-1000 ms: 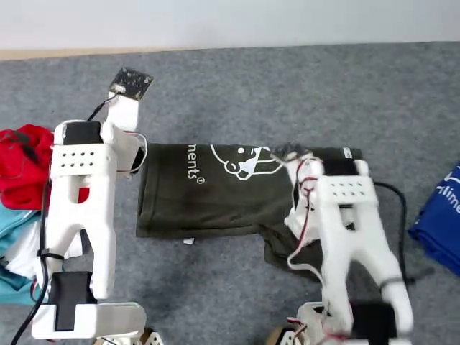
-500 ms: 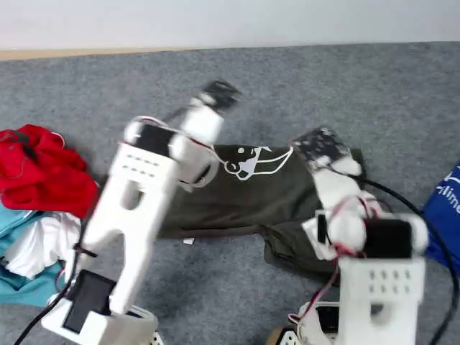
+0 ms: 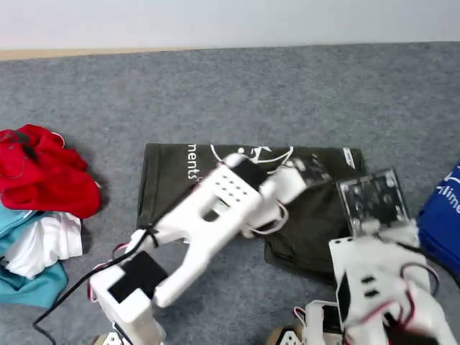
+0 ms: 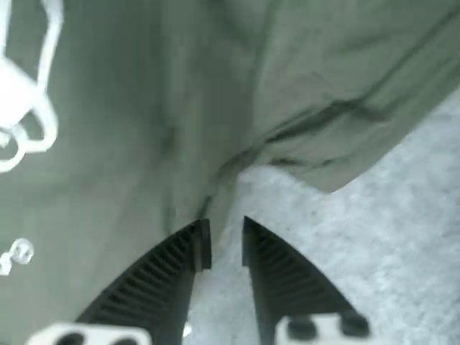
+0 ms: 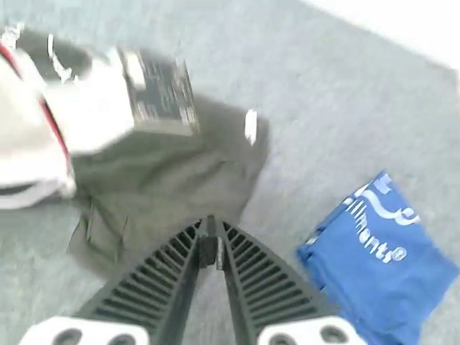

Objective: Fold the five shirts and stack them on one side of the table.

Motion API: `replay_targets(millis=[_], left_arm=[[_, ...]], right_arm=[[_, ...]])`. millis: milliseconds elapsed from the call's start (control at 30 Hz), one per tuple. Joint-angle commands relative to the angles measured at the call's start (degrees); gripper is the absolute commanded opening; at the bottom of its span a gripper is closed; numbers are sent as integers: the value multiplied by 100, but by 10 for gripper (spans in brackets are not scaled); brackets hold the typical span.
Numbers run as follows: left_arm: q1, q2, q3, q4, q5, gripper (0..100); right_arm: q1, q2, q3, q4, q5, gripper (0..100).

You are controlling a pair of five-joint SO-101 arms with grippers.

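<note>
A: Left wrist view: left hand [image 4: 224,231], narrowly parted, at the green shirt's [image 4: 144,108] hem on the tabletop [image 4: 374,237].
B: It could pinch one layer and drag the fold open. Right hand [image 5: 212,244], closed and empty, hangs above the shirt.

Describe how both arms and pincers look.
The left arm and right arm are white plastic shells with black motors, hole patterns and red, white and black wires. The left pincer and right pincer have black ribbed fingers on white bases.
</note>
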Motion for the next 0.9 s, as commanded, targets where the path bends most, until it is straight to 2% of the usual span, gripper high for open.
replay_targets(millis=[0, 200, 433, 533, 867], left_arm=[[378, 105, -453, 70, 53, 130], [914, 703, -1042, 114, 53, 194], [1662, 1697, -1930, 589, -9, 214], [1749, 2127, -2484, 774, -299, 214], [1749, 3675, -4796, 1653, -589, 214]], right_arm=[[66, -92, -492, 198, -79, 10], [40, -57, -932, 198, -501, 13], [40, -66, -976, 180, -510, 13], [40, -66, -976, 180, -501, 13], [40, -48, -976, 171, -501, 13]])
